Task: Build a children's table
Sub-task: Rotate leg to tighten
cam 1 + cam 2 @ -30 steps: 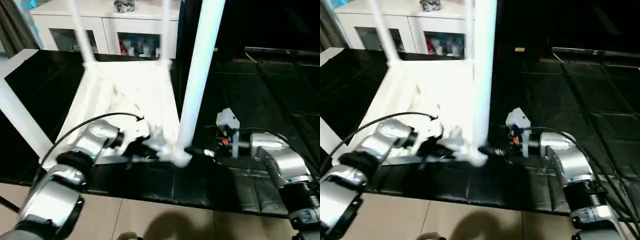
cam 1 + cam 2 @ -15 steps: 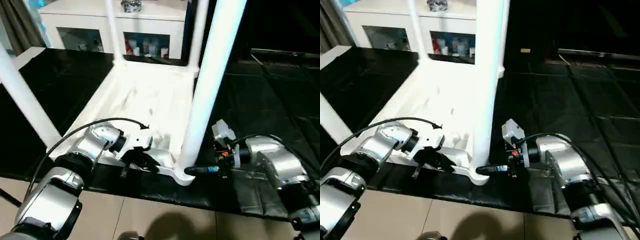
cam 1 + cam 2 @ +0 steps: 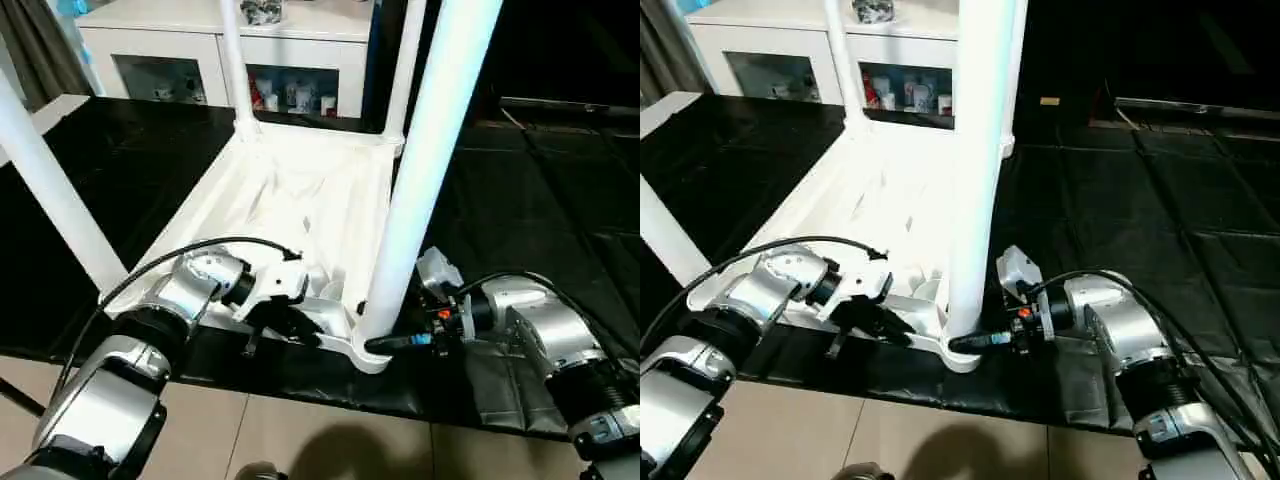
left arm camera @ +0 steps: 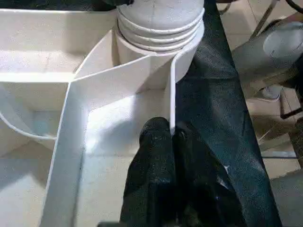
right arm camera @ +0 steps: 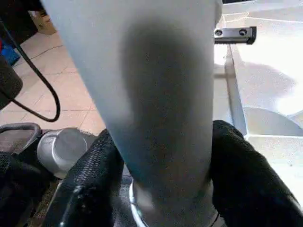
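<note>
At wrist, right claw (image 5: 161, 189) straddling leg (image 5: 142, 94)

Three of the four legs (image 3: 432, 150) run off the head views' top.

Smooth glossy white plastic table (image 3: 300, 200) on shiny black mat (image 3: 520, 230).

Lit brightly from overhead, with glare washing out the table's white underside (image 3: 300, 190) against near-black mats (image 3: 520, 200). Blurred and shadowed close up along the leg (image 5: 156, 94) at the right wrist
</note>
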Motion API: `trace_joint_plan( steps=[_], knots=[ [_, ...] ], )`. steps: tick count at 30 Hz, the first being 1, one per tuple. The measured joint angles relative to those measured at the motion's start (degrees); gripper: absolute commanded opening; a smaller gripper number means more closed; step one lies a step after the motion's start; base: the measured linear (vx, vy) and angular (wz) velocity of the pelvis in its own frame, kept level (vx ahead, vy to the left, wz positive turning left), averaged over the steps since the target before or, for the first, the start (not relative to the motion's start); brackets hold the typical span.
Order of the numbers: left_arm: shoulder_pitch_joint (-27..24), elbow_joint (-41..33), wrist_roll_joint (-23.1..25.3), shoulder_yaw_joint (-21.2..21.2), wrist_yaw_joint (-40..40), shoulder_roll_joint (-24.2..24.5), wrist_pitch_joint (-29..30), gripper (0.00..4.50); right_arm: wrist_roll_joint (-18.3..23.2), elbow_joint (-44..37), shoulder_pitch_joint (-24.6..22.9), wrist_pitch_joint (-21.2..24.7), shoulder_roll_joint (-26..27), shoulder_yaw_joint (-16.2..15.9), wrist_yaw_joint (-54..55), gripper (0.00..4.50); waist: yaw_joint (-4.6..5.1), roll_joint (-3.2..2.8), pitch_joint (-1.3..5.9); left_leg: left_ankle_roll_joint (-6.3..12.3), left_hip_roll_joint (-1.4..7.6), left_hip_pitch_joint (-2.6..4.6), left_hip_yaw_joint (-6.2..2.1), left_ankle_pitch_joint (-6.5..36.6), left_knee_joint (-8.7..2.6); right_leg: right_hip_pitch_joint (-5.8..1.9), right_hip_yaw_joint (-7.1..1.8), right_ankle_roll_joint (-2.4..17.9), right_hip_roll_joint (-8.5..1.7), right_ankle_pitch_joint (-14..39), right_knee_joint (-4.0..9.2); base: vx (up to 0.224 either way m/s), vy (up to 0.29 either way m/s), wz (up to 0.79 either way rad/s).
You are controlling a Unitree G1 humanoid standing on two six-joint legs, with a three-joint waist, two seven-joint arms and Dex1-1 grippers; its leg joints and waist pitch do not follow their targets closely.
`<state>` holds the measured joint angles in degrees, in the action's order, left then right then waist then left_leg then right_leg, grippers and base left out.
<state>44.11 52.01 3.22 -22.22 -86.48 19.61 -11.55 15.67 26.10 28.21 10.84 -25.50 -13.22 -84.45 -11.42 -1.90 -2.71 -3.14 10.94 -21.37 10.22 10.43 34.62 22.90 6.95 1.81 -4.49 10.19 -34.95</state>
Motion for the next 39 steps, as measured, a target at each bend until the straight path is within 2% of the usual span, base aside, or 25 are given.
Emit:
trace_joint_plan(
  steps=[5, 7, 9, 12, 15, 18, 21, 22, 24, 28, 32, 35, 36, 39],
  knots=[
    [1.3, 1.3, 0.9, 1.1, 4.8, -1.5, 4.8, 0.00, -0.8, -0.4, -0.1, 1.4, 1.4, 2.0, 6.7, 2.12, 0.41, -0.02, 0.01, -0.01, 0.00, 0.11, 0.01, 0.0, -0.01, -0.03, -0.01, 0.0, 0.00, 0.0, -0.04, 0.000, 0.000, 0.00],
    [2.0, 2.8, 1.0, 2.0, 8.2, -2.2, 6.7, 0.00, -2.3, -0.3, -0.1, 1.8, 3.1, 3.4, 12.8, 2.06, 1.34, -0.02, 0.02, -0.04, 0.00, 0.25, 0.01, 0.0, -0.04, -0.12, -0.01, 0.0, 0.01, 0.0, -0.05, 0.000, 0.000, 0.00],
    [3.1, 4.6, 1.2, 3.2, 13.3, -3.3, 9.1, 0.00, -3.8, -0.2, 0.1, 3.4, 6.0, 5.3, 21.7, 2.04, 2.95, -0.02, 0.01, -0.11, -0.01, 0.31, -0.01, -0.1, -0.07, -0.11, 0.00, 0.0, 0.02, 0.0, -0.05, 0.000, 0.000, 0.00],
    [4.2, 6.4, 1.2, 5.1, 19.9, -6.1, 12.6, 0.00, -5.4, 0.2, 1.1, 6.5, 9.3, 8.1, 33.2, 1.99, 4.75, -0.07, 0.03, -0.15, -0.03, 0.30, -0.03, -0.1, -0.10, -0.12, 0.00, 0.0, 0.02, 0.0, 0.02, 0.000, 0.000, 0.00],
    [6.7, 9.6, 1.1, 7.1, 28.3, -10.1, 16.5, 0.00, -7.8, 1.6, 3.4, 8.8, 13.1, 10.6, 45.0, 1.98, 5.91, -0.07, 0.03, -0.15, -0.06, 0.36, -0.04, -0.1, -0.15, -0.02, 0.01, 0.1, 0.03, -0.1, 0.01, 0.000, 0.000, 0.00],
    [8.0, 11.0, 1.1, 8.3, 33.8, -12.3, 18.0, 0.00, -9.9, 3.0, 5.3, 9.1, 15.1, 11.4, 51.9, 1.98, 6.37, -0.07, 0.03, -0.15, -0.07, 0.30, -0.06, -0.1, -0.29, 0.10, 0.01, 0.1, 0.06, -0.1, 0.04, 0.000, 0.000, 0.00],
    [8.2, 11.2, 1.0, 8.5, 34.5, -12.6, 18.0, 0.00, -10.9, 3.3, 5.6, 8.5, 15.4, 11.3, 52.9, 1.98, 6.31, -0.07, 0.03, -0.12, -0.06, 0.29, -0.06, 0.0, -0.43, 0.12, 0.02, 0.4, 0.09, -0.1, 0.09, 0.000, 0.000, 0.00],
    [8.2, 11.2, 1.0, 8.5, 34.4, -12.5, 17.9, 0.00, -11.0, 3.3, 5.5, 8.1, 15.4, 11.3, 52.6, 2.31, 6.29, -0.07, 0.03, -0.10, -0.06, 0.29, -0.06, 0.0, -0.43, 0.12, 0.02, 0.4, 0.09, -0.1, 0.10, 0.000, 0.000, 0.00],
    [8.2, 11.2, 1.1, 8.5, 34.3, -12.5, 17.8, 0.00, -11.4, 3.3, 5.3, 7.5, 15.4, 11.2, 52.5, 2.66, 6.29, -0.07, 0.03, -0.09, -0.06, 0.28, -0.06, 0.0, -0.43, 0.13, 0.02, 0.4, 0.09, -0.2, 0.12, 0.000, 0.000, 0.00],
    [8.2, 11.2, 1.6, 8.4, 33.4, -12.1, 17.2, 0.00, -11.5, 2.1, 4.5, 7.7, 15.3, 11.2, 51.1, 2.81, 6.26, -0.07, 0.03, -0.12, -0.06, 0.30, -0.06, 0.0, -0.42, 0.13, 0.02, 0.4, 0.09, -0.2, 0.13, 0.000, 0.000, 0.00],
    [7.7, 11.2, 1.7, 8.2, 30.3, -10.7, 15.2, 0.00, -10.8, 1.5, 3.1, 5.2, 13.8, 10.3, 46.6, 3.24, 6.07, -0.07, 0.02, -0.12, -0.06, 0.28, -0.05, 0.0, -0.42, 0.13, 0.02, 0.4, 0.08, -0.2, 0.15, 0.000, 0.000, 0.00],
    [7.2, 10.9, 1.7, 8.1, 27.4, -9.6, 13.9, 0.00, -10.3, 1.3, 2.2, 2.8, 11.7, 9.5, 42.0, 3.41, 5.73, -0.09, 0.00, -0.12, -0.06, 0.24, -0.05, 0.0, -0.42, 0.14, 0.02, 0.4, 0.08, -0.2, 0.19, 0.000, 0.000, 0.00],
    [6.6, 10.3, 1.6, 7.8, 25.4, -9.0, 12.8, 0.00, -9.3, 0.9, 1.4, 2.0, 10.5, 9.1, 39.1, 3.60, 5.46, -0.10, 0.00, -0.09, -0.05, 0.23, -0.05, 0.0, -0.43, 0.14, 0.03, 0.4, 0.08, -0.2, 0.20, 0.000, 0.000, 0.00],
    [5.3, 8.5, 1.5, 7.1, 19.5, -7.2, 10.6, 0.00, -7.3, -0.2, 0.0, 1.1, 7.1, 8.3, 30.7, 3.72, 4.61, -0.27, -0.11, 0.04, -0.04, 0.09, -0.06, 0.0, -0.42, 0.22, 0.06, 0.4, 0.08, -0.2, 0.23, 0.000, 0.000, 0.00]
  ],
)
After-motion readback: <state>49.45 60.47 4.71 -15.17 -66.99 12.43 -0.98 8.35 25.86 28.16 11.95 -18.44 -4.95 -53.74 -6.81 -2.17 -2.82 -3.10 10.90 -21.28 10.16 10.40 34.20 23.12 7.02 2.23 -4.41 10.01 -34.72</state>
